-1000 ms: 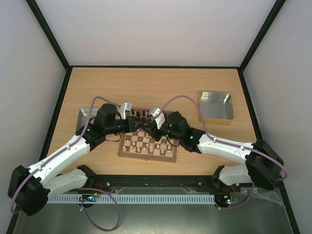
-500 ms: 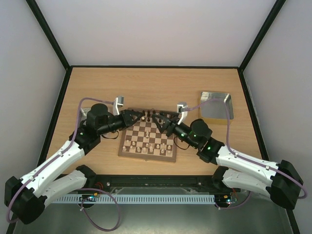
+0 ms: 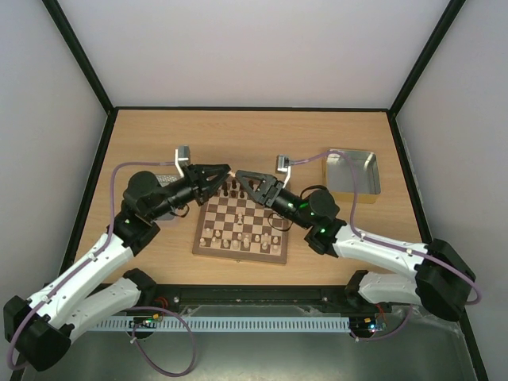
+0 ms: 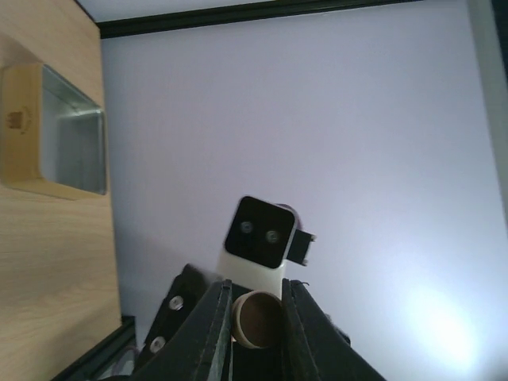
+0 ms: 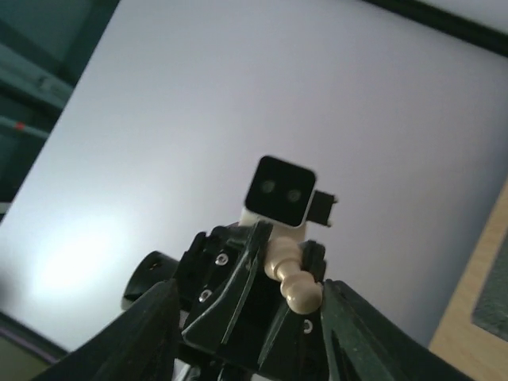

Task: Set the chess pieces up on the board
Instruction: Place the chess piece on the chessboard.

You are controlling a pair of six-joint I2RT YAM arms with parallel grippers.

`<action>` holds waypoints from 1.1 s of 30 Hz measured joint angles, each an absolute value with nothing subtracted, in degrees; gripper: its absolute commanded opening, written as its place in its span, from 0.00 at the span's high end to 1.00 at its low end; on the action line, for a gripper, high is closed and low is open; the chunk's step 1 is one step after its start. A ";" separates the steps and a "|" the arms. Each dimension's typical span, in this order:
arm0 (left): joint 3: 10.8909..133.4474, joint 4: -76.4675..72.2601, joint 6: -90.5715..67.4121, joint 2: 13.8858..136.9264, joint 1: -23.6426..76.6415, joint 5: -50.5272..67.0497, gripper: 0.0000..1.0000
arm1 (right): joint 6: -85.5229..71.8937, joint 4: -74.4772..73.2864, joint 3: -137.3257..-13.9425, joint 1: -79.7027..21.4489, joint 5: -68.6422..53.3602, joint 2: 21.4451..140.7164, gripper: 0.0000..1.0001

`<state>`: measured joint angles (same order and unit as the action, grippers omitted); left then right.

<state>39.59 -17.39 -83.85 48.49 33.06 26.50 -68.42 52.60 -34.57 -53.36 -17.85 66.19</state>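
The board [image 3: 238, 254] lies in the middle of the table, with cream chess pieces [image 3: 231, 238] on its near rows and dark chessmen [image 3: 235, 190] along its far row. Both arms are raised above the board's far edge, tips facing each other. My left gripper [image 3: 225, 171] [image 4: 255, 287] is shut on a cream pawn [image 5: 298, 286]; its round base [image 4: 258, 321] shows between the fingers and its head points at the right arm. My right gripper [image 3: 240, 175] [image 5: 249, 284] is open, its fingers spread wide on either side of the left gripper's tips and the pawn.
A shiny metal tray [image 3: 352, 176] [image 4: 67, 151] stands at the back right of the table. A second tray [image 3: 163, 181] is mostly hidden behind the left arm. Black frame posts and pale walls surround the table.
Both grippers have lifted off the board and turned to face each other above its far edge. The right arm drew back, then reached in again, with its jaws now wider apart.
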 measured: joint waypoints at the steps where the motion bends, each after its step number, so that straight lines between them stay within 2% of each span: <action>1: 39.59 -18.57 -84.99 48.60 33.06 26.52 0.87 | -69.95 54.85 -34.79 -53.36 -19.29 67.29 0.57; 7: 39.62 -23.38 -88.49 49.10 33.08 26.37 0.87 | -75.33 61.43 -35.09 -53.28 -22.57 69.97 0.67; 10: 39.64 -24.67 -89.23 49.17 33.06 26.39 0.87 | -76.47 62.72 -35.09 -53.28 -22.59 69.95 0.68; 15: 39.64 -25.10 -89.78 49.41 33.01 26.50 0.86 | -77.12 63.11 -35.40 -53.28 -22.57 69.95 0.60; 24: 39.64 -25.17 -89.80 49.41 32.67 26.04 0.86 | -76.29 56.27 -37.87 -53.28 -21.17 68.93 0.60; 29: 39.64 -24.95 -89.34 49.28 32.71 26.06 0.86 | -75.59 50.04 -37.76 -53.28 -16.91 66.92 0.52; 33: 39.64 -24.93 -89.12 49.25 32.71 26.06 0.86 | -74.89 48.60 -37.76 -53.28 -15.64 66.26 0.52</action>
